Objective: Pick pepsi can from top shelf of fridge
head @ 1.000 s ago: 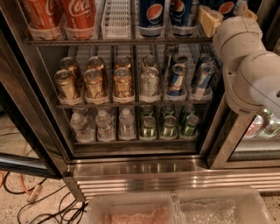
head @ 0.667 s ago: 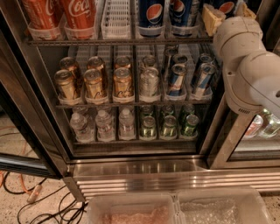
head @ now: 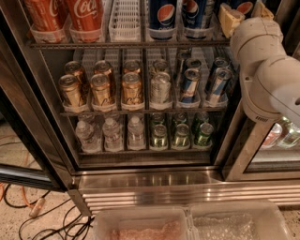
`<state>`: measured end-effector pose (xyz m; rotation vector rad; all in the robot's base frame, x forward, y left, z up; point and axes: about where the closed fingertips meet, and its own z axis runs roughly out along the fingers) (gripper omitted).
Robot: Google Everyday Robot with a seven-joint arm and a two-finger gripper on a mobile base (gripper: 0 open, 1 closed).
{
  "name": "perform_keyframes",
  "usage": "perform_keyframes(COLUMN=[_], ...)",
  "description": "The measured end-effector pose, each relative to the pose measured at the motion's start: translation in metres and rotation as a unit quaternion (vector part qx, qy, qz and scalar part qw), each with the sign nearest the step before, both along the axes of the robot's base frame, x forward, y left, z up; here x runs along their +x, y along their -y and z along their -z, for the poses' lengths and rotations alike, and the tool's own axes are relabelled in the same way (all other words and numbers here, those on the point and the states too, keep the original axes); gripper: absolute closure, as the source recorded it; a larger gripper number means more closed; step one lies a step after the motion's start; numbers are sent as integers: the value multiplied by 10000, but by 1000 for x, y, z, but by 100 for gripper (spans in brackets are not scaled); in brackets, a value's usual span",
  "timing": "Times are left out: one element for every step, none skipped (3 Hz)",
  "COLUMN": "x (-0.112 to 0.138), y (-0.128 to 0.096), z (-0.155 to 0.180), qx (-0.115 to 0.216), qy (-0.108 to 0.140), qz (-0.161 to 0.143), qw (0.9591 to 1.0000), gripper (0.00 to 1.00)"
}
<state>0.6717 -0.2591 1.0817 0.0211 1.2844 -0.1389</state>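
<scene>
**Site: commercial drinks cooler, shop or canteen type, can't tell which**

Steel glass-door fridge (head: pixel 150 180) with wire racks, stock faced up in plastic lane trays. On the top shelf (head: pixel 126 45), left of the gripper (head: pixel 244 13): pepsi can (head: pixel 162 16), Coca-Cola cans (head: pixel 84 16). Below it: gold cans (head: pixel 101 89), water bottles (head: pixel 112 133). Loose cables (head: pixel 47 220) on speckled floor, far lower left

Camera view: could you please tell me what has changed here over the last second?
Very little. The gripper, at the right end of the top shelf, has edged slightly to the right, and it has not visibly taken hold of anything. The pepsi cans and Coca-Cola cans stayed where they were.
</scene>
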Motion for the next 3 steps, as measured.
perform_keyframes(x=[0, -2, -2], y=[2, 6, 5], z=[-1, -8, -8], qx=[2, -54, -55], qy=[30, 137, 138], qz=[17, 28, 28], qw=[10000, 9999, 9999], gripper=[100, 100, 100])
